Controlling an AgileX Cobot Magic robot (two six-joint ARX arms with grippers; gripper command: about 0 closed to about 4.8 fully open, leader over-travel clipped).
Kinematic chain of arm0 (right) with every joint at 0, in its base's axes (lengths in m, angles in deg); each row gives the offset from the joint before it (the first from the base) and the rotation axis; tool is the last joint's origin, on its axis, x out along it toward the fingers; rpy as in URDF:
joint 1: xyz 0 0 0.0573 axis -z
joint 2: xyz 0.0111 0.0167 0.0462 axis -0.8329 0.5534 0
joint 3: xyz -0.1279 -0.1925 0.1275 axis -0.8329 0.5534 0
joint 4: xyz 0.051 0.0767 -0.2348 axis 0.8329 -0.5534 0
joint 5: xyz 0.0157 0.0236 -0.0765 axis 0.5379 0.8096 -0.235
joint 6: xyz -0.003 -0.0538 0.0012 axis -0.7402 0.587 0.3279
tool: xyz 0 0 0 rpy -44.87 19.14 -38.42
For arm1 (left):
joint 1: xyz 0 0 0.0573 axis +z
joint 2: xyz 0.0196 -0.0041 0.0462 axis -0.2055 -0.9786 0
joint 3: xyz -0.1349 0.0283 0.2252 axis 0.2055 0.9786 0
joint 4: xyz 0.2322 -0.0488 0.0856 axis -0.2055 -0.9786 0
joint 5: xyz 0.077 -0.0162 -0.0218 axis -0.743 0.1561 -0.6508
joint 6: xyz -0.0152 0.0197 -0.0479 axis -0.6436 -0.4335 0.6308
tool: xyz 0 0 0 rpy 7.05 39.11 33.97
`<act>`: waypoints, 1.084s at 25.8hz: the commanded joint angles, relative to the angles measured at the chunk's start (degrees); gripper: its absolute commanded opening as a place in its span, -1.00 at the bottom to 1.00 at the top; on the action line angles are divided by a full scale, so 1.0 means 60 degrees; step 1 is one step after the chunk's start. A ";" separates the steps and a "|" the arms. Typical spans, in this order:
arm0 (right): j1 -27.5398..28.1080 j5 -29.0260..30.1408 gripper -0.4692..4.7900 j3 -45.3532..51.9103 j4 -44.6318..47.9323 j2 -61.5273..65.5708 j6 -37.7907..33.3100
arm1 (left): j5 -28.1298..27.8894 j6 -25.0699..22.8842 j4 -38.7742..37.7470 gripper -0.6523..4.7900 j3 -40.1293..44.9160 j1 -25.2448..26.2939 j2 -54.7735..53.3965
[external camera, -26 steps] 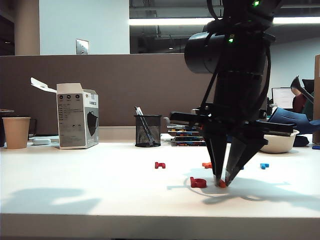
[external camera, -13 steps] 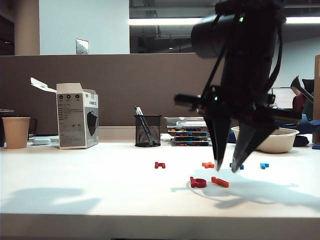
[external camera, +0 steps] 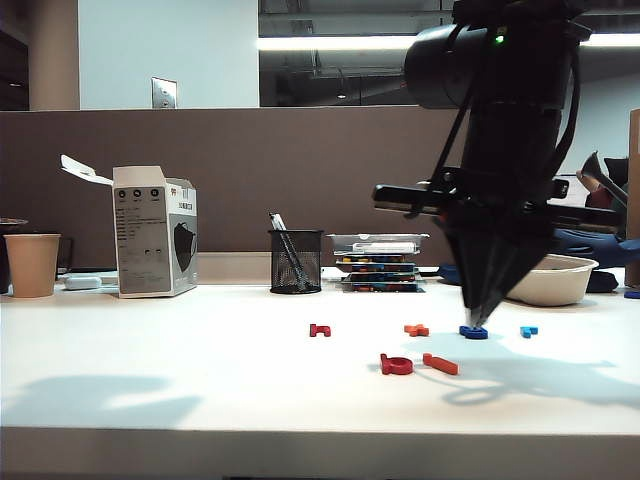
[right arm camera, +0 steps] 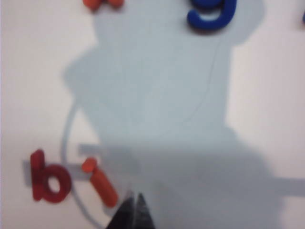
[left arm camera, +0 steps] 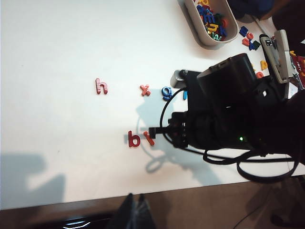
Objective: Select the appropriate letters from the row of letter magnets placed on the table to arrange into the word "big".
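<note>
The right gripper (external camera: pixel 478 318), jaws pressed together and empty, hangs above the table in front of the blue "g" (external camera: pixel 473 332). The "g" lies behind and right of the "i" (external camera: pixel 440 364), which sits beside the "b" (external camera: pixel 396 365). The left gripper (left arm camera: pixel 134 210) is shut, well away.

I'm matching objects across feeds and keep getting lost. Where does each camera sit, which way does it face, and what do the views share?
Exterior view: low at the table's front edge, facing level toward the partition; shows the right arm with its shut right gripper in the air in front of the blue g.
Left wrist view: high up, looking down on the table; shows the shut left gripper and the right arm.
Right wrist view: close above the table, looking down; shows the right gripper tips.
Shared: all three show the red b, orange i and g.
</note>
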 commanded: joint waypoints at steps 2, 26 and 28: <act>0.0386 -0.0273 -0.85 -0.0284 0.0878 -0.0033 0.0018 | -0.0025 -0.0011 0.0051 -0.78 -0.0033 -0.0004 0.0022; 0.1457 -0.0393 -0.03 -0.1756 0.1249 0.2095 0.1322 | -0.0029 -0.0011 0.0051 -0.78 -0.0033 -0.0004 0.0022; 0.1464 -0.0503 -0.03 -0.1756 0.1228 0.2109 0.1351 | -0.0029 -0.0011 0.0051 -0.78 -0.0033 -0.0004 0.0022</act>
